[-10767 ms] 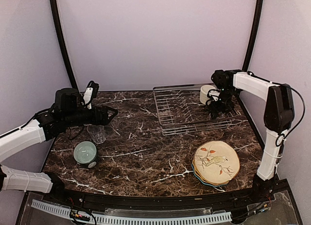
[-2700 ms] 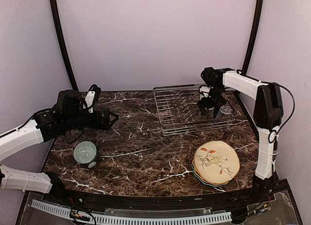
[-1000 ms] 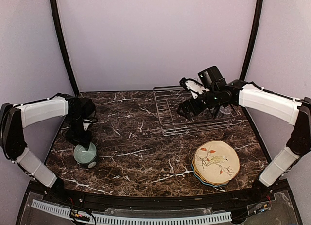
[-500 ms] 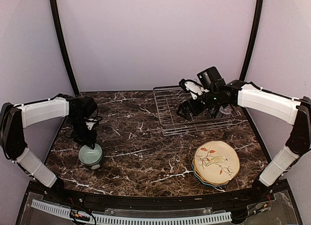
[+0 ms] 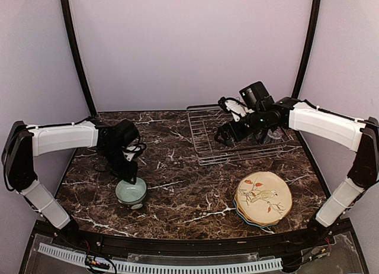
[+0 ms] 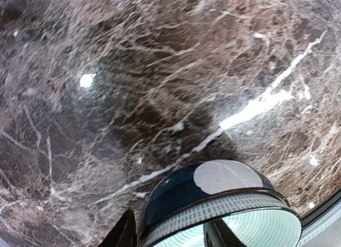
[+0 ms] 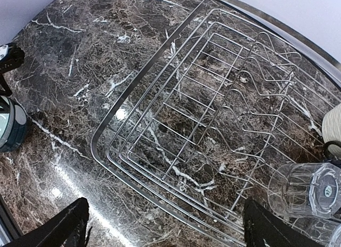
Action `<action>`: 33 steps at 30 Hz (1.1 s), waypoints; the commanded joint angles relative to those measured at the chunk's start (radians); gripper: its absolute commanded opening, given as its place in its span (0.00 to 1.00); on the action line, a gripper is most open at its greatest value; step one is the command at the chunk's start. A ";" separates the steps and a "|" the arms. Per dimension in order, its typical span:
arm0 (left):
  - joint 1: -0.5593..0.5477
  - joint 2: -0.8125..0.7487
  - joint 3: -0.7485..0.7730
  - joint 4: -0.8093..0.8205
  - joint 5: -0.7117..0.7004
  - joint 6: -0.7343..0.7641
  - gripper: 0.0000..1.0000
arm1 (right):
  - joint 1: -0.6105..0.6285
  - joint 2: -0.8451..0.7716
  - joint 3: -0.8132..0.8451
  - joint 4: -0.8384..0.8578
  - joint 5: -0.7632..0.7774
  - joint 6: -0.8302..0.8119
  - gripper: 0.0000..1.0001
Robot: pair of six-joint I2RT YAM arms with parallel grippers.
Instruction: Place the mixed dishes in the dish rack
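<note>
Seen from above, the left hand (image 5: 131, 178) is clenched on the rim of the mint-green bowl (image 5: 131, 194). The bowl is empty and is left of centre on the tabletop (image 5: 177, 179), well apart from the dish rack (image 5: 204, 151). We judge that a pinch on one side of the rim could let the bowl swing or slip. The right hand (image 5: 224, 137) hangs released over the rack's left part, where the arms might meet. The scalloped plates (image 5: 263, 198) are stacked near right.

In the left wrist view, the bowl (image 6: 213, 196) looks tilted, foot showing, one finger (image 6: 125, 233) outside its wall. We can't tell whether it touches the tabletop.

In the right wrist view, the right hand (image 7: 164, 215) is spread wide. The rack (image 7: 176, 113) holds the clear glass tumbler (image 7: 306, 191) and cream mug (image 7: 334, 124) at its right. A careless entry could knock the tumbler.
</note>
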 commanded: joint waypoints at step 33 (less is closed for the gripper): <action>-0.109 -0.161 -0.001 0.179 -0.004 0.087 0.61 | -0.007 -0.171 -0.230 -0.209 0.017 0.226 0.97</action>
